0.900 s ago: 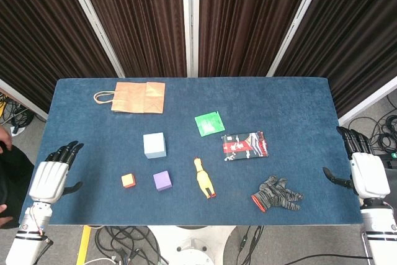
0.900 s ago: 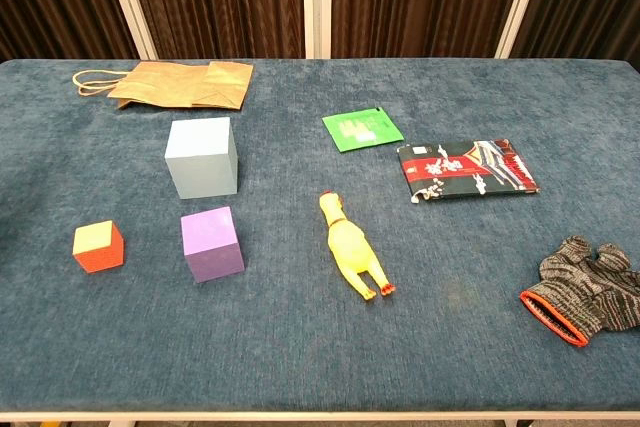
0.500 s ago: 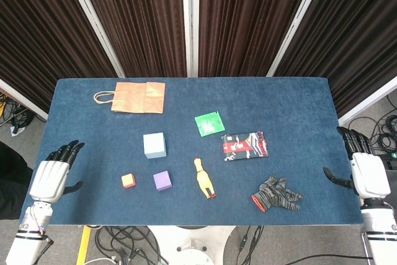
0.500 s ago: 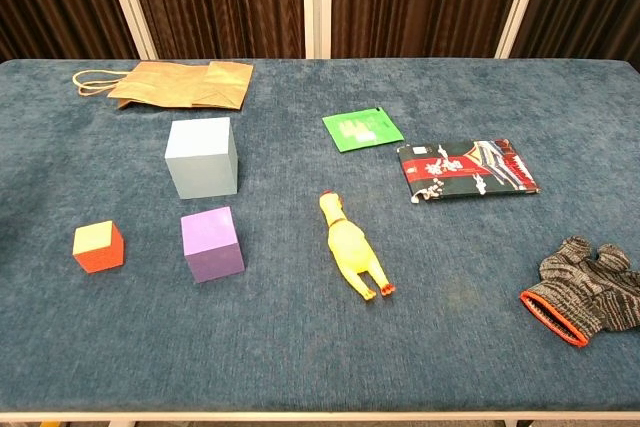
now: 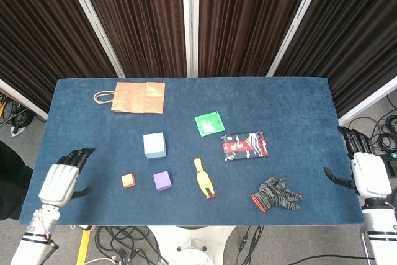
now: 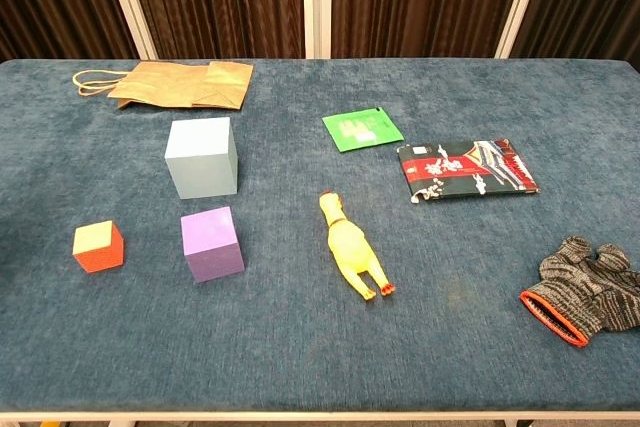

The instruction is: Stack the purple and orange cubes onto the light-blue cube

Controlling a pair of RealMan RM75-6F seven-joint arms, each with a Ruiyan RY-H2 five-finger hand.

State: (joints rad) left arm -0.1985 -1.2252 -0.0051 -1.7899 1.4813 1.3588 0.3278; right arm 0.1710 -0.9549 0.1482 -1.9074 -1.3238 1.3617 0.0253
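Note:
The light-blue cube (image 5: 154, 144) (image 6: 202, 157) stands left of the table's middle. In front of it sits the purple cube (image 5: 162, 180) (image 6: 212, 243), and the smaller orange cube (image 5: 128, 180) (image 6: 98, 246) lies to that one's left. All three rest apart on the blue cloth. My left hand (image 5: 63, 178) hovers over the table's left front corner, fingers spread and empty, a short way left of the orange cube. Off the right edge, my right hand (image 5: 363, 169) is open and empty. The chest view shows neither hand.
A brown paper bag (image 5: 136, 97) lies at the back left. A green packet (image 5: 209, 122), a dark printed pouch (image 5: 244, 145), a yellow rubber chicken (image 5: 203, 178) and a knitted glove (image 5: 278, 194) lie right of the cubes on the table (image 5: 298, 103).
My left hand has shifted right and slightly forward, toward the orange cube. The right hand and all the objects have stayed put.

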